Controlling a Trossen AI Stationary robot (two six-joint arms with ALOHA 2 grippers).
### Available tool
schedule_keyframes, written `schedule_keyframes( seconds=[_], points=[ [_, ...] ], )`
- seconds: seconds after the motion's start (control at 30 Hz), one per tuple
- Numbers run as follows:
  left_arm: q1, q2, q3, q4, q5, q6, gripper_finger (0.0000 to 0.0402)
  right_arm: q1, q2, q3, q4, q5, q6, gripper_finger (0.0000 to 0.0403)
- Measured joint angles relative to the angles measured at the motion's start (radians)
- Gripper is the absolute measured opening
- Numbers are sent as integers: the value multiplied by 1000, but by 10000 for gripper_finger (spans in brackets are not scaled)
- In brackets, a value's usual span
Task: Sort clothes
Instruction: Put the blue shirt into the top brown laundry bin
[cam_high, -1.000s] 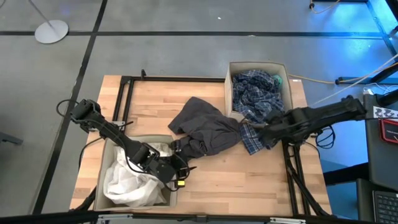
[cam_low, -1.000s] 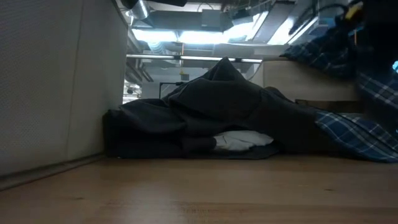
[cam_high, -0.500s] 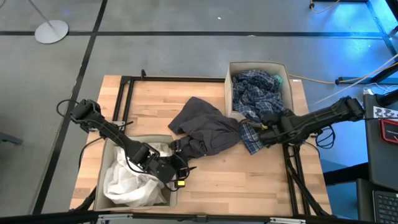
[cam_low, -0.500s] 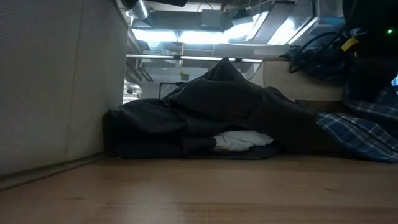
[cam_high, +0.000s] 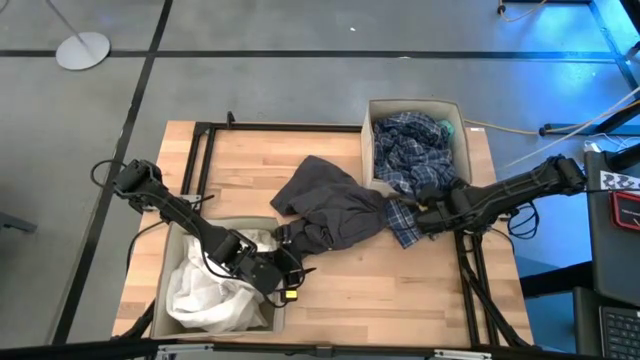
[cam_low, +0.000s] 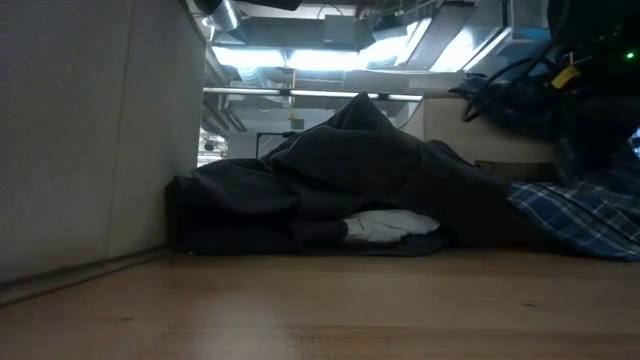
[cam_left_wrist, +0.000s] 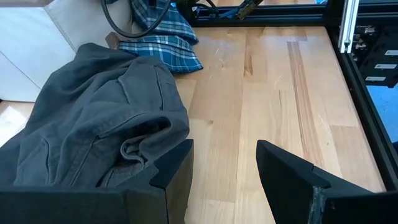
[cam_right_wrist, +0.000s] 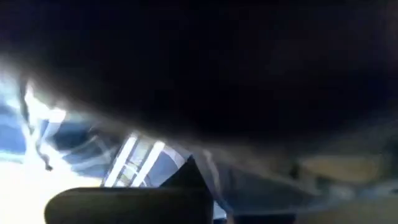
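Observation:
A dark grey garment (cam_high: 325, 205) lies crumpled on the middle of the table. A blue-white plaid shirt (cam_high: 412, 150) fills the far right bin (cam_high: 415, 103). One part of it hangs over the bin's near wall onto the table (cam_high: 404, 225). A teal piece (cam_high: 447, 128) shows in that bin. White clothes (cam_high: 205, 290) lie in the near left bin. My left gripper (cam_left_wrist: 224, 168) stands open just beside the grey garment's near edge (cam_left_wrist: 124, 149). My right gripper (cam_high: 418, 213) is shut, low on the plaid shirt's hanging part. My right gripper is down on the plaid shirt's hanging part (cam_high: 408, 212), just in front of the bin's near wall, reaching in from the table's right. Its own body hides the fingertips, and its wrist view shows only a dark blur with bright light below it. That part's lower end lies on the table.
The near left bin's tall wall (cam_low: 90, 150) stands close to the grey garment (cam_low: 370, 180), and a white piece (cam_low: 390, 222) shows under that garment. Bare wood lies along the table's near edge (cam_high: 380, 300) and at its far left (cam_high: 250, 160).
My right gripper has come down and slightly toward the table's left, onto the plaid shirt's hanging part. In the low view the arm now covers the plaid cloth that showed at the bin's wall a second ago. The grey garment has not moved.

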Motion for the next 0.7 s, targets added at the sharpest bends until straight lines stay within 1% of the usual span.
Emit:
schedule_keyframes(
  seconds=[0.1, 0.17, 0.23, 0.33, 0.43, 0.53, 0.6, 0.7],
  points=[
    [0, 0, 0, 0, 0, 0, 166, 0, 0, 21, -7, -75, -27, 9],
    [0, 0, 0, 0, 0, 0, 166, 0, 0, 60, -16, -117, -41, 5],
    [0, 0, 0, 0, 0, 0, 166, 0, 0, 120, -15, -130, -66, 7],
    [0, 0, 0, 0, 0, 1, 166, 0, -1, 230, -8, -118, -142, 10],
    [0, 0, 0, 0, 0, 5, 166, 0, -1, 351, -7, -55, -225, 5],
    [0, 0, 0, 0, 0, 7, 166, -1, -1, 489, -7, 29, -314, 4],
    [0, 0, 0, 0, 0, 12, 166, -1, -2, 586, -6, 119, -357, 6],
    [0, 0, 0, 0, 0, 15, 166, -1, -2, 734, -5, 300, -443, 5]
  ],
)
